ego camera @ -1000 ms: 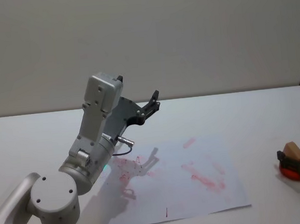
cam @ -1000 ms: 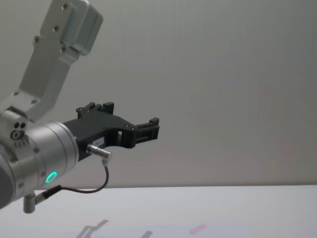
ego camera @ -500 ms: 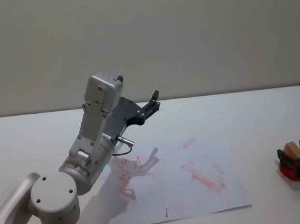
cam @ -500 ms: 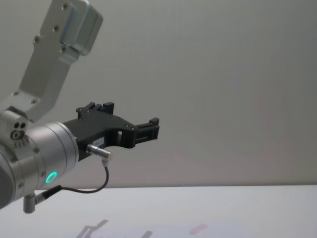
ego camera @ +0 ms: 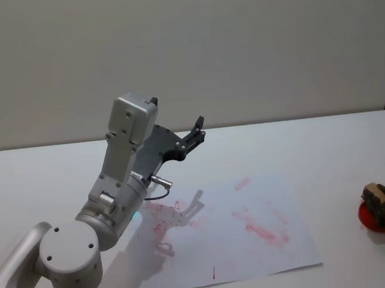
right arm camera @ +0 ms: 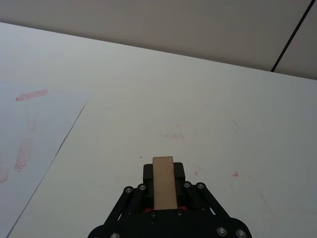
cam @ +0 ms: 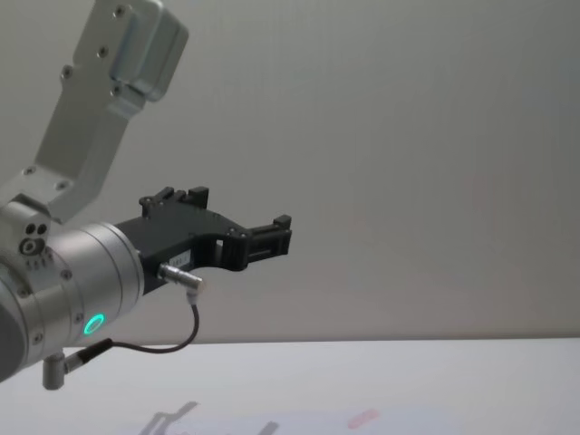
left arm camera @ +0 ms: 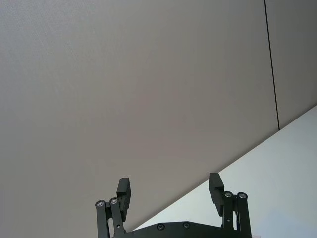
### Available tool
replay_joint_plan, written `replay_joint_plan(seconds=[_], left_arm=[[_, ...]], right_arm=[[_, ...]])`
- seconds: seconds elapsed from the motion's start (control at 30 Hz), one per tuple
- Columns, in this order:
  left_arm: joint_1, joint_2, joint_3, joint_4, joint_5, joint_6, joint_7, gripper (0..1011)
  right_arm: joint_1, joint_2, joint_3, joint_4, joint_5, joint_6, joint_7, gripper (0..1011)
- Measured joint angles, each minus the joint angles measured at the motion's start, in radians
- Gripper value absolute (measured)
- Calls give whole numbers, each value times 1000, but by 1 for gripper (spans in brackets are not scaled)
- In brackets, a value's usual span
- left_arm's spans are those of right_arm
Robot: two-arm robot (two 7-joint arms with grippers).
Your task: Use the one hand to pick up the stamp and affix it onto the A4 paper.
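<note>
At the table's right edge, my right gripper is shut on the stamp, a small wood-coloured block standing on a red ink pad. In the right wrist view the stamp stands upright between the black fingers. The A4 paper, marked with red smudges, lies flat in the middle of the table, to the left of the stamp. My left gripper is held up over the paper's far left corner, open and holding nothing.
The left arm's silver-white links rise over the paper's left side, and the left gripper points toward the wall. Faint red ink specks dot the white table beyond and to the right of the stamp.
The right gripper's fingers, spread either side of the stamp a second ago, have closed onto it. The left arm has not moved.
</note>
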Motion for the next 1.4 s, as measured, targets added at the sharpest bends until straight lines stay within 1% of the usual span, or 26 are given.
replay_joint_plan(seconds=[0.07, 0.27, 0.5, 0.7, 0.8, 0.83, 0.9, 0.93, 1.03, 1.1, 1.17, 1.2, 1.3, 1.4], left_arm=[[0, 0, 0, 0, 0, 0, 0, 1001], [0, 0, 0, 0, 0, 0, 0, 1001], [0, 0, 0, 0, 0, 0, 0, 1001], [0, 0, 0, 0, 0, 0, 0, 1001], [0, 0, 0, 0, 0, 0, 0, 1001], [0, 0, 0, 0, 0, 0, 0, 1001], [0, 0, 0, 0, 0, 0, 0, 1001], [0, 0, 0, 0, 0, 0, 0, 1001], [0, 0, 0, 0, 0, 0, 0, 1001], [0, 0, 0, 0, 0, 0, 0, 1001], [0, 0, 0, 0, 0, 0, 0, 1001], [0, 0, 0, 0, 0, 0, 0, 1001], [0, 0, 0, 0, 0, 0, 0, 1001], [0, 0, 0, 0, 0, 0, 0, 1001]], right_arm=[[0, 0, 0, 0, -1, 0, 0, 218], [0, 0, 0, 1, -2, 0, 1, 218], [1, 3, 3, -10, -6, -20, 9, 218], [17, 0, 4, -29, -6, -47, 34, 218], [33, -9, 0, -38, -1, -63, 64, 218], [33, -9, 0, -38, -1, -63, 64, 218], [50, -21, -7, -42, 2, -71, 89, 218], [50, -21, -7, -42, 2, -71, 89, 219], [67, -34, -16, -43, 4, -77, 119, 218], [84, -47, -25, -38, 4, -80, 142, 218], [107, -67, -39, -24, 4, -82, 175, 218], [107, -67, -39, -24, 4, -82, 175, 218], [131, -89, -54, -5, -2, -82, 212, 218], [166, -120, -76, 33, -15, -80, 254, 218]])
